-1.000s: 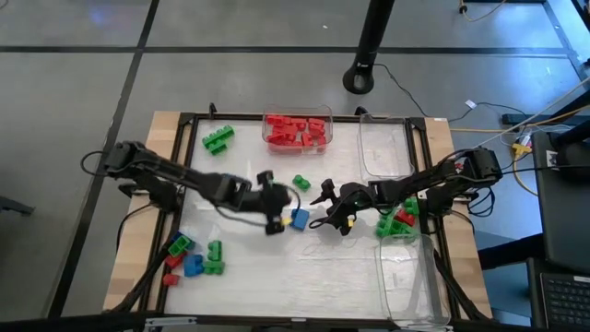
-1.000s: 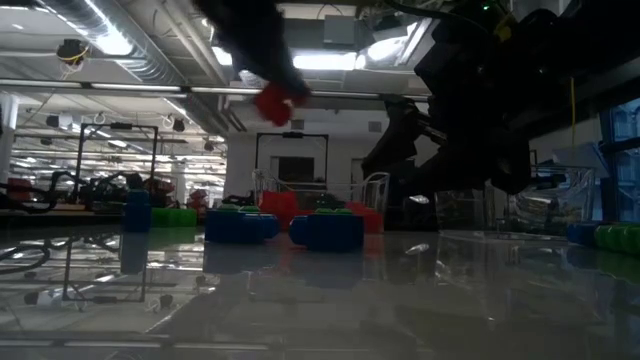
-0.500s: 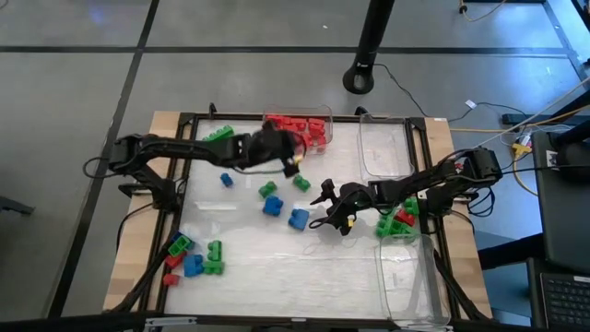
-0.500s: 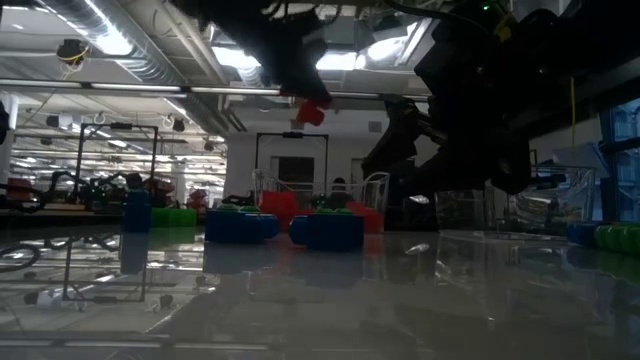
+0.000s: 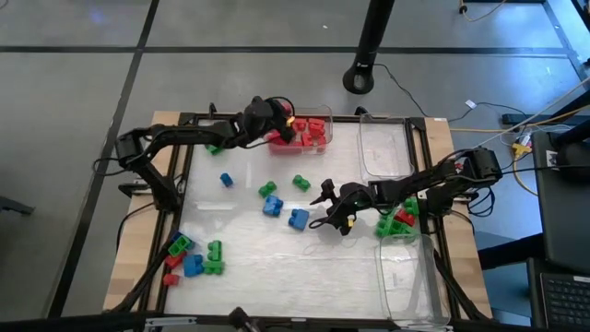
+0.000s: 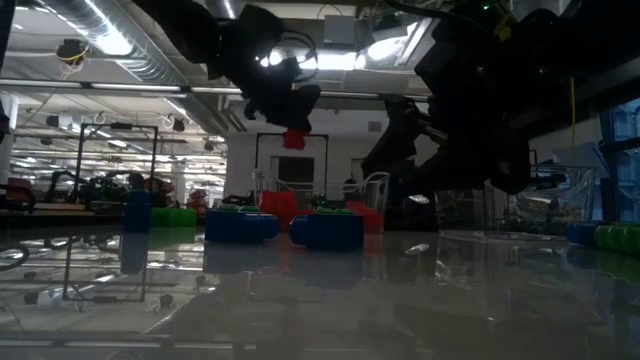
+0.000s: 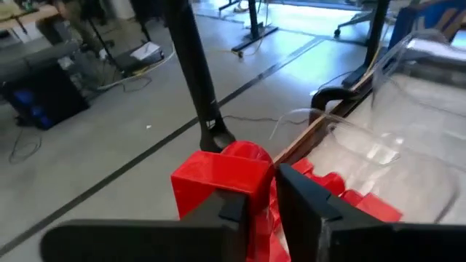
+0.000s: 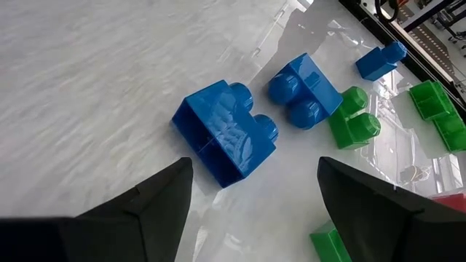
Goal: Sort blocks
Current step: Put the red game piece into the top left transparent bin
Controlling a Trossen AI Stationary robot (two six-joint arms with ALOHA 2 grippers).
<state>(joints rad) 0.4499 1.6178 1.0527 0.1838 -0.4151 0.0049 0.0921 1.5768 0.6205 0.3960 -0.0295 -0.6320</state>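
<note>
My left gripper [image 5: 289, 124] is shut on a red block [image 7: 218, 178] above the clear bin of red blocks [image 5: 318, 115] at the table's far edge; the low view shows the block [image 6: 294, 138] high in the air. My right gripper [image 5: 324, 210] hangs open near the table's middle. Its fingers stand apart just right of a blue block [image 8: 226, 138], without touching it. Loose on the table are that blue block [image 5: 298, 219], another blue block [image 5: 272, 206], two green blocks [image 5: 267, 189] [image 5: 301, 183] and a small blue block [image 5: 226, 180]. My left gripper pinches the red block's near end [image 7: 251, 207] between its two fingers [image 7: 309, 200], coming from the table's left. Most of the block sticks out past the fingertips. It is lifted clear, above the bin of red blocks.
A clear bin [image 5: 385, 148] stands at the far right, another [image 5: 410, 277] at the near right. Green and red blocks [image 5: 398, 219] lie by my right arm. A cluster of mixed blocks [image 5: 189, 258] sits near left, green blocks [image 5: 217, 138] far left under my left arm.
My left gripper has travelled from the table's middle toward the far edge, carrying the red block through the air until it hangs over the bin of red blocks. My right arm has kept still.
</note>
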